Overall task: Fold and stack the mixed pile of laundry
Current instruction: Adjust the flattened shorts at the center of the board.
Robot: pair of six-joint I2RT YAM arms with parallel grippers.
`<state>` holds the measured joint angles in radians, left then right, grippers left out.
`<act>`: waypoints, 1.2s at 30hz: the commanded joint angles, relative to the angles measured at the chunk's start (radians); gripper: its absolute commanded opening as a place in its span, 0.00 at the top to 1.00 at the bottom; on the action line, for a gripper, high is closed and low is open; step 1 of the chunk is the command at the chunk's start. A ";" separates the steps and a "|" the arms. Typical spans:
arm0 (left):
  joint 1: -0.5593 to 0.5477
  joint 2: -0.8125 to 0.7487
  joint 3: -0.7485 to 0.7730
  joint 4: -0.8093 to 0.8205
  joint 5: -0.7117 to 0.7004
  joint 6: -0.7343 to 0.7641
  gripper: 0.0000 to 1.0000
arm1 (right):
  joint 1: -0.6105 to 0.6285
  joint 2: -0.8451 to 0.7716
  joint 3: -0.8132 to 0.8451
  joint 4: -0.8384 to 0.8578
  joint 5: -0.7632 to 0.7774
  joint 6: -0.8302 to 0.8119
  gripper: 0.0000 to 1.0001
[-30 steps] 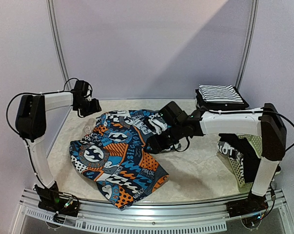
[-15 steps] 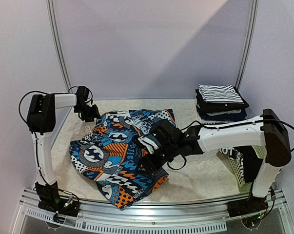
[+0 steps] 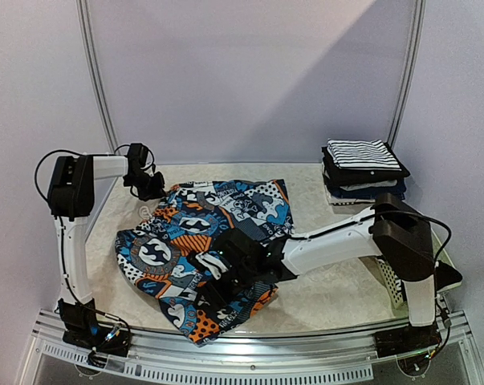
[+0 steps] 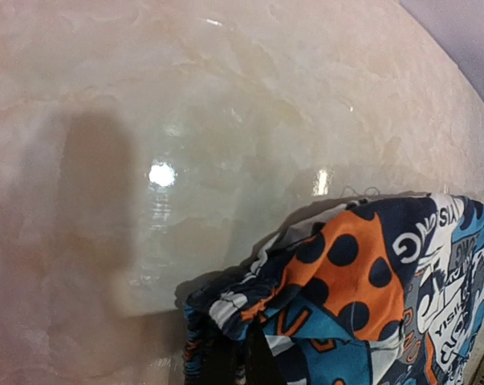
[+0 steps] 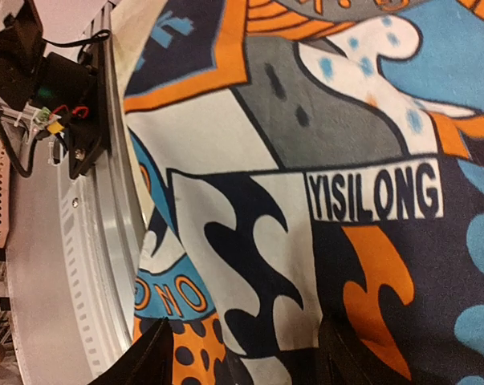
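The printed orange, blue, white and black garment (image 3: 205,241) of the mixed laundry pile lies spread flat on the table's left half. My left gripper (image 3: 151,187) is at its far left corner, shut on the gathered waistband edge (image 4: 225,309), which bunches up against the jaws at the bottom of the left wrist view. My right gripper (image 3: 219,281) hovers low over the garment's near part, open, with its two dark fingertips (image 5: 149,357) straddling flat print (image 5: 250,241) and nothing pinched. A folded stack with the white black-striped garment (image 3: 360,152) on top sits at the back right.
The white lattice basket (image 3: 392,282) stands at the right, mostly hidden behind my right arm. The metal rail (image 3: 250,353) runs along the table's near edge, close to the right gripper (image 5: 242,361). Bare marble-look tabletop (image 4: 185,120) lies beyond the left gripper (image 4: 250,357).
My right arm swept from the garment's far middle toward its near edge, staying open. My left gripper closed on the waistband corner and shifted slightly.
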<state>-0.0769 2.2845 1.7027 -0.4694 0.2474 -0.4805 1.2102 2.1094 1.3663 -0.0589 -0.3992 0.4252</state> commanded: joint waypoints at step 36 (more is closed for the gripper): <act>-0.014 -0.568 -0.465 0.006 -0.369 0.029 0.00 | -0.081 -0.351 -0.235 -0.283 0.305 -0.151 0.26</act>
<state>-0.0738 1.9259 1.4315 -0.5816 -0.0124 -0.3954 1.1236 1.8568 1.1515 -0.3096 -0.0883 0.3168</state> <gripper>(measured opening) 0.995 0.733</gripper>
